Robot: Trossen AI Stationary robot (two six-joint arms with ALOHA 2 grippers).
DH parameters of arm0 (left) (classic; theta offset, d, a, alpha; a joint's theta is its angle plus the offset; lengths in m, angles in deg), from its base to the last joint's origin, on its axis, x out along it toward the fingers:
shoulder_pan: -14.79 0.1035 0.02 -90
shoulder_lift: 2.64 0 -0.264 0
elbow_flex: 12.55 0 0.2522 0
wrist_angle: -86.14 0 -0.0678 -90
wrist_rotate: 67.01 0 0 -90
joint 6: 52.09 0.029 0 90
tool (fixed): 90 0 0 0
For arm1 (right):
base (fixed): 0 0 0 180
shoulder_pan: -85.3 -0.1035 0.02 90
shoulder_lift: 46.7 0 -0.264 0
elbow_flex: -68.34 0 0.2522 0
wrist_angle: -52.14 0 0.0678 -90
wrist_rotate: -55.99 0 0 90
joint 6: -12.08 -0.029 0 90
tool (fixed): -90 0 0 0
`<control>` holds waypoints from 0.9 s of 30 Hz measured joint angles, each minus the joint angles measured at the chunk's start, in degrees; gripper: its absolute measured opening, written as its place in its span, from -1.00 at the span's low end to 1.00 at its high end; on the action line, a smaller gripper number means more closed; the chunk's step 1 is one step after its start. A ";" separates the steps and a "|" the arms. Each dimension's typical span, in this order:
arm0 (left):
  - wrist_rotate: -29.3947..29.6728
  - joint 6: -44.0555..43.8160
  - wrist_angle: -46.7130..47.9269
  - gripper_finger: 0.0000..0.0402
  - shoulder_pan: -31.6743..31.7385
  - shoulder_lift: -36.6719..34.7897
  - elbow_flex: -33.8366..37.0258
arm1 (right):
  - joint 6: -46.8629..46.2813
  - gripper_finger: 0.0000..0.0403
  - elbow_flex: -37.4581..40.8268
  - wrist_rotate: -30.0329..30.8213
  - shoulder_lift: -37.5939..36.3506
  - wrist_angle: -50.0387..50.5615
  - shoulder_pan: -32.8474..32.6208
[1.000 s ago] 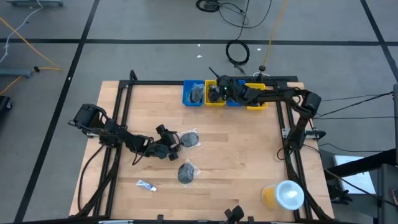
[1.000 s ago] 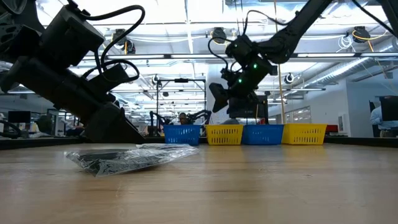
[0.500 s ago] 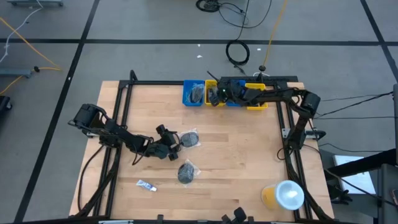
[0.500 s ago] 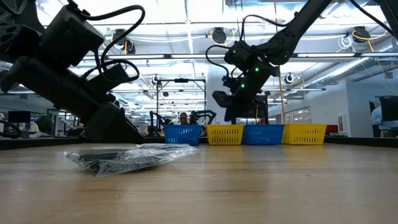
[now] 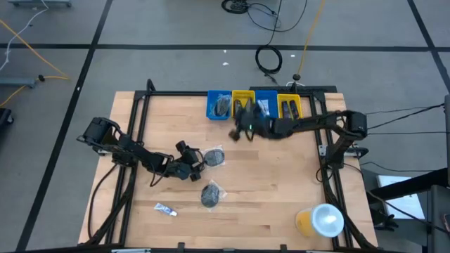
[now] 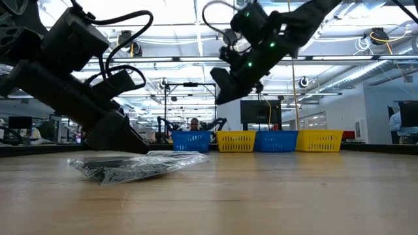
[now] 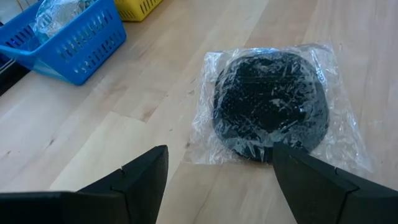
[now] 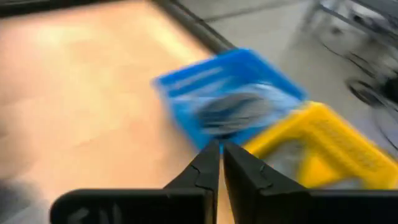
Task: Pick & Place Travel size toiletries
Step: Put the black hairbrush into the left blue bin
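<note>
A clear-wrapped dark round piece lies flat on the wooden table, also seen in the low view. My left gripper stands open just left of it, fingers pointing at it without touching. A second wrapped round piece and a small labelled sachet lie nearer the front edge. My right gripper is shut and empty, raised above the table just in front of the bins.
Four small bins stand in a row at the far edge: blue, yellow, blue, yellow, with dark items inside. A yellow cup with a white lid stands at the near right corner.
My right gripper has drawn back from above the bins toward the table's near and left edges, and now hangs over bare wood in front of them. My left gripper and the wrapped pieces have kept still.
</note>
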 joint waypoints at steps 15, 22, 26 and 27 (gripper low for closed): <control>-4.41 -1.74 -1.10 0.41 0.77 0.00 0.00 | -7.73 -0.95 22.29 -0.42 1.76 -35.78 -20.32; -18.03 -1.49 -9.70 0.41 6.31 -0.02 -0.02 | -12.31 -0.68 24.46 -0.47 5.52 -39.28 -19.62; -16.77 -3.08 -9.91 0.41 8.62 -0.01 0.00 | -13.83 -0.41 24.46 -2.01 6.95 -39.91 -18.89; -16.27 -4.05 -9.99 0.41 9.16 -0.01 -0.10 | -14.09 -0.34 24.46 -2.01 6.95 -39.92 -18.85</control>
